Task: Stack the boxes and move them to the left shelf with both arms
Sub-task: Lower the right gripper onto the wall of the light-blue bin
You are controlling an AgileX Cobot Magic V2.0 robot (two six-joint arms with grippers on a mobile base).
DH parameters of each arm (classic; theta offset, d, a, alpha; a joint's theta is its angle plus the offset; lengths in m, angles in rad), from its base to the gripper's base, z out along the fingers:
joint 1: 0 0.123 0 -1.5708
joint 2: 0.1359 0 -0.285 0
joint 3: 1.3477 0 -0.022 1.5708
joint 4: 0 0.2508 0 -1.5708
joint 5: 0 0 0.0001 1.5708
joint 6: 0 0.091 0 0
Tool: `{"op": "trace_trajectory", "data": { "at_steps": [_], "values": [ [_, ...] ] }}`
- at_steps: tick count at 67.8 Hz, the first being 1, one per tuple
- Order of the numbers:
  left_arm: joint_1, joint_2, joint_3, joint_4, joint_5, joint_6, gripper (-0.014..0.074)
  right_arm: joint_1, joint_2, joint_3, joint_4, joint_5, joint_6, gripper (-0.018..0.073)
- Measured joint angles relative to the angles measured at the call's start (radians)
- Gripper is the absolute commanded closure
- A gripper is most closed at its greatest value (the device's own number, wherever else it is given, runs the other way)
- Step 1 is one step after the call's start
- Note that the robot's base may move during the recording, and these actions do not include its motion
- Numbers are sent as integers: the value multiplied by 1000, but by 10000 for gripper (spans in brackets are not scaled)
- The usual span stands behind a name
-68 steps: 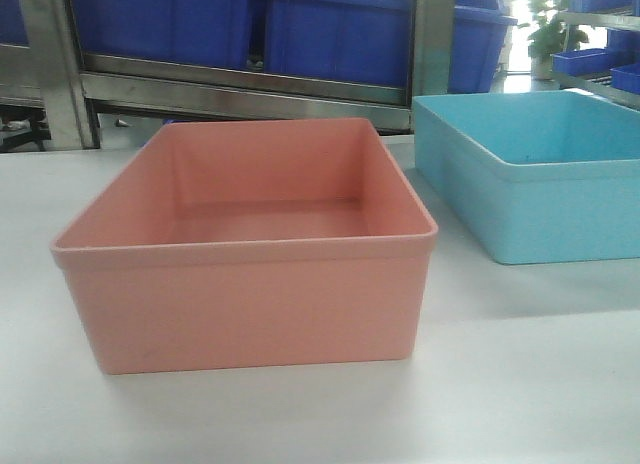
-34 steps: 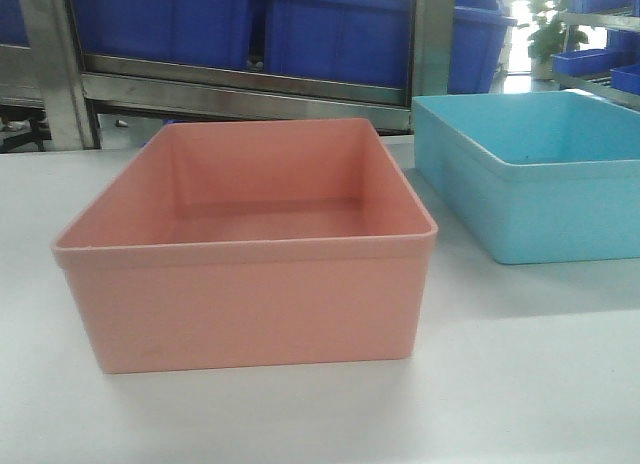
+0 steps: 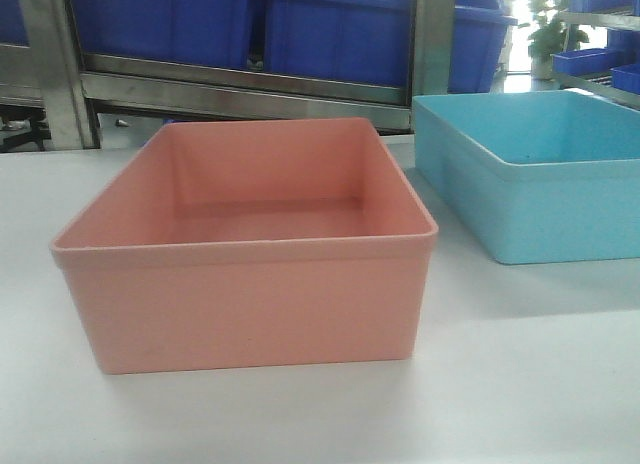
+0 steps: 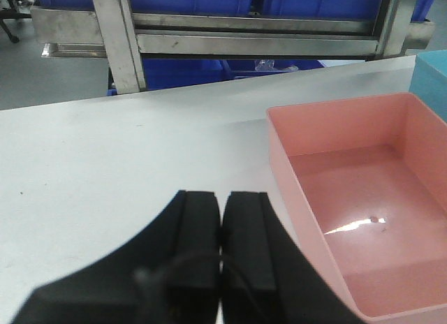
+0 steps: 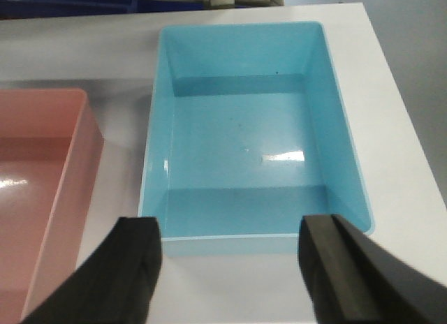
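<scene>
the left claw (image 4: 222, 230) is seen pressed together in its wrist view only, pink box (image 4: 356, 198) at its right; the right claw (image 5: 230, 264) is spread apart, blue box (image 5: 251, 142) ahead.

Two open-topped plastic tubs stand upright on a white tabletop (image 3: 520, 384), side by side with a strip of bare surface between them. The salmon-pink tub (image 4: 349, 198) sits ahead and to the right of the left claw (image 4: 221, 230), whose fingers press together over bare tabletop. The teal-blue tub (image 5: 244, 149) lies straight ahead of the right claw (image 5: 229, 258), its near rim just beyond the spread fingertips (the pink one sits off to that claw's left). To the right of the right claw, past the teal-blue tub's wall, the tabletop runs on briefly before its edge; its far edge lies beyond both tubs.
</scene>
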Motion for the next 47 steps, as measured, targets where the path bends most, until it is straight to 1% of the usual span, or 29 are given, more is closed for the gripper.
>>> {"op": "trace_trajectory", "data": {
  "at_steps": [8, 14, 17, 24, 29, 36, 47],
  "values": [
    [0, 0, 0, 0, 0, 0, 604, -38, 158, -150, 0, 107, 0, -34],
    [0, 0, 0, 0, 0, 0, 604, -99, 289, -273, 0, 237, -14, -34],
    [0, 0, 0, 0, 0, 0, 604, -129, 362, -341, 2, 294, -40, -34],
    [0, 0, 0, 0, 0, 2, 604, -205, 527, -499, 7, 424, -146, -34],
    [0, 0, 0, 0, 0, 2, 604, -235, 634, -602, 8, 447, -210, -34],
    [0, 0, 0, 0, 0, 2, 604, -258, 757, -715, 8, 450, -262, -34],
    [0, 0, 0, 0, 0, 2, 604, -260, 873, -794, 26, 352, -357, -34]
  ]
}}
